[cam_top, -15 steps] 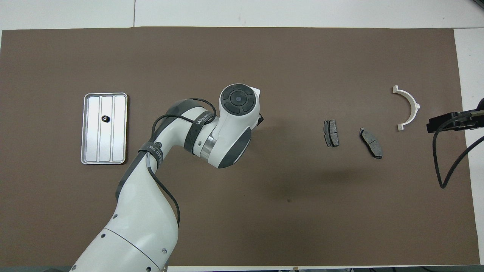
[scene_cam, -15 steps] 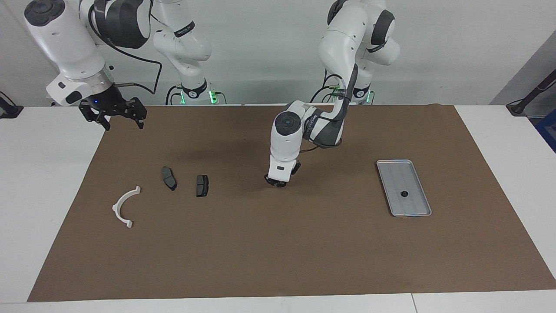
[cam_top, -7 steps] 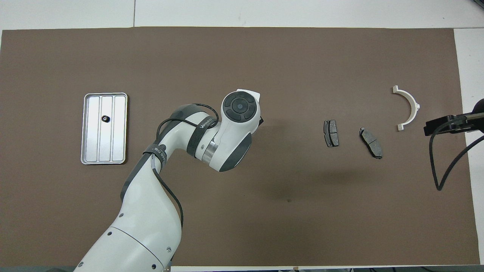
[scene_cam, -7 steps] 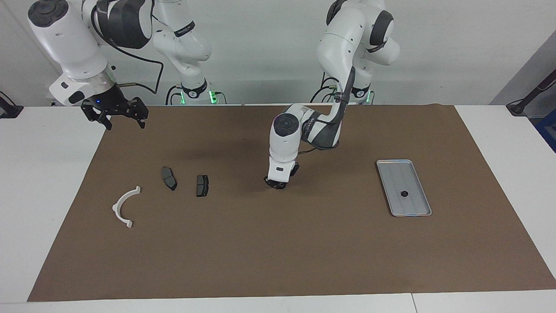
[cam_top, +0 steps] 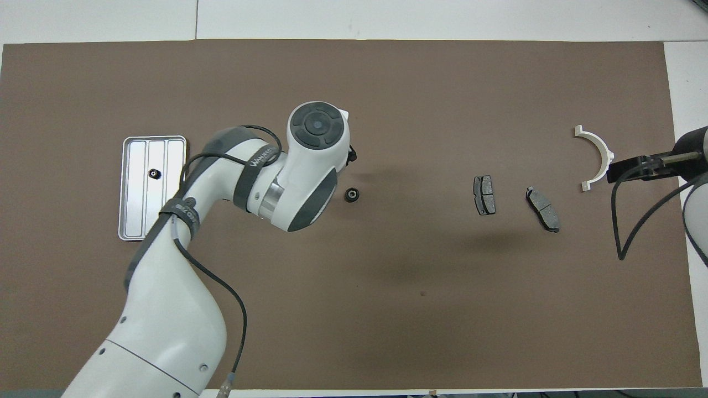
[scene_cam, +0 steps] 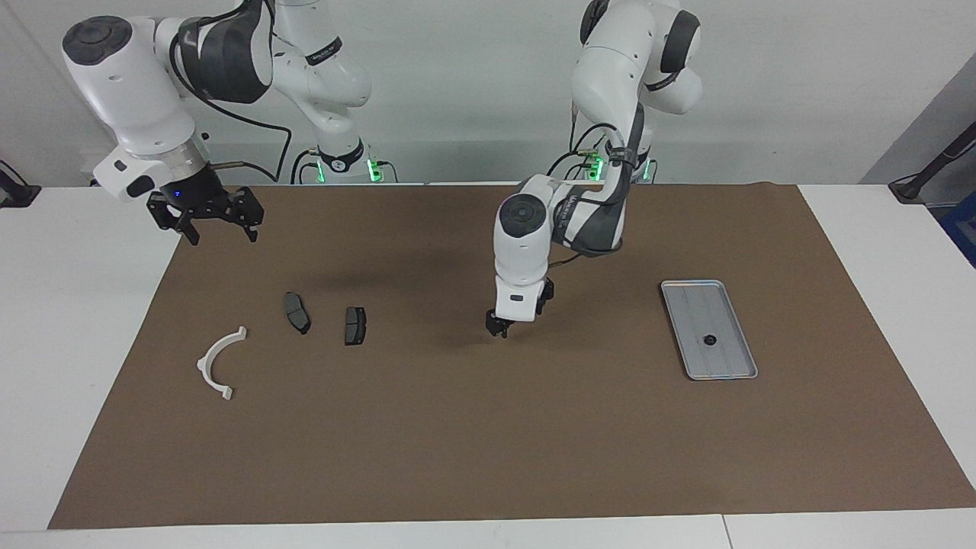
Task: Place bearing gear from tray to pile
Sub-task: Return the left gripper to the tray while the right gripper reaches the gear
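Observation:
A small black bearing gear (cam_top: 350,194) lies free on the brown mat, between the tray and the pile. In the facing view it is lost against the left fingertips. A second small black gear (cam_top: 154,174) lies in the silver tray (cam_top: 133,221), and both also show in the facing view, the gear (scene_cam: 710,340) in the tray (scene_cam: 690,293). The pile is a white bracket (scene_cam: 217,362) and two dark pads (scene_cam: 296,313) (scene_cam: 354,325). My left gripper (scene_cam: 497,329) is low over the mat by the free gear and holds nothing. My right gripper (scene_cam: 219,235) hangs open and empty.
The brown mat (scene_cam: 488,457) covers most of the white table. The left arm's wrist and forearm (cam_top: 298,171) stretch over the mat between the tray and the free gear. The right gripper (cam_top: 636,168) is beside the white bracket (cam_top: 600,155) in the overhead view.
The left arm has swung toward the tray's end, uncovering the gear on the mat. The right gripper has moved a little in over the mat's edge toward the bracket.

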